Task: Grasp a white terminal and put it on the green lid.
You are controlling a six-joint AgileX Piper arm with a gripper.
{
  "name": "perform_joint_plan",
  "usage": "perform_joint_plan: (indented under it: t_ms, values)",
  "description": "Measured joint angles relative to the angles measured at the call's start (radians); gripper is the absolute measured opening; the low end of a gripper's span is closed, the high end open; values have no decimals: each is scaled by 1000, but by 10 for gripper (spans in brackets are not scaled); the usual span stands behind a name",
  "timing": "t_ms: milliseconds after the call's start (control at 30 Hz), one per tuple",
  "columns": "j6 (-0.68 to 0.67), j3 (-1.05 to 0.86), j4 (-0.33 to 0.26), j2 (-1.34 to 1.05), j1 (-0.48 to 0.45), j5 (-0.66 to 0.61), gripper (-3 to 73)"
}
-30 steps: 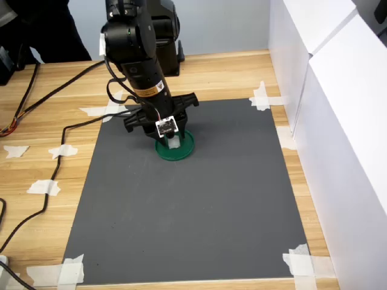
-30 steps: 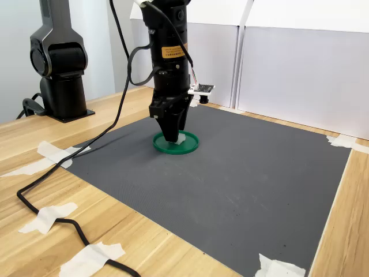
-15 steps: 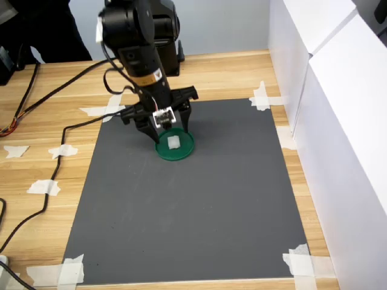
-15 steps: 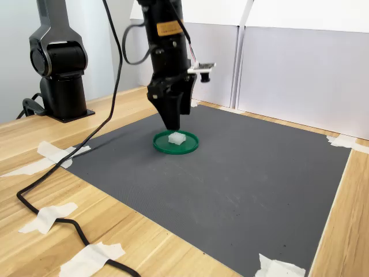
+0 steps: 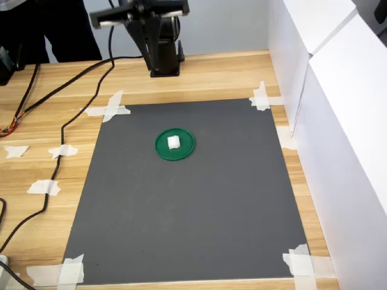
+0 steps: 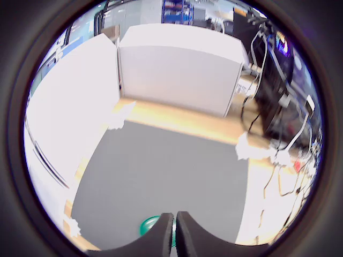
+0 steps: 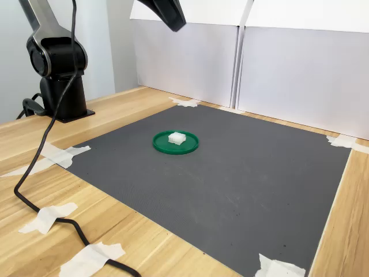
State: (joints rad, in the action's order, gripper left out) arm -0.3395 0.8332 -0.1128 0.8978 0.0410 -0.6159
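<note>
The white terminal (image 5: 173, 142) (image 7: 176, 138) lies on the green lid (image 5: 161, 149) (image 7: 189, 148), near the lid's middle, on the dark grey mat. My gripper (image 7: 177, 25) hangs high above the mat, well clear of both, at the second exterior view's top edge. In the wrist view its two fingers meet at the gripper (image 6: 174, 215) tip with only a hairline gap and nothing between them. They cover part of the green lid (image 6: 147, 225) far below; the terminal is hidden there. In the first exterior view only part of the arm shows at the top.
The grey mat (image 5: 199, 199) is taped to a wooden table (image 5: 36, 127). White boards (image 5: 338, 121) wall the first exterior view's right. The arm's black base (image 5: 163, 54) stands at the back, with black cables (image 5: 54, 151) trailing over the table. A dark-clothed person (image 5: 54, 30) stands behind.
The gripper has let go of the terminal and risen steeply off the lid. The terminal stays on the lid.
</note>
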Motion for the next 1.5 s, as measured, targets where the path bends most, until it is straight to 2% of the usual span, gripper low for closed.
perform_joint_plan:
  t_ms: [133, 267, 433, 867, 1167, 1500]
  values:
    - [79, -162, 77, -197, -12, 165, -12]
    - [171, -335, 82, -369, -78, 309, -12]
    - [219, -514, 83, -543, -163, 391, -14]
    - [227, -743, 98, -828, -180, 390, -15]
    - [226, -767, 102, -844, -180, 323, -15]
    - [226, -768, 102, -844, -180, 318, -15]
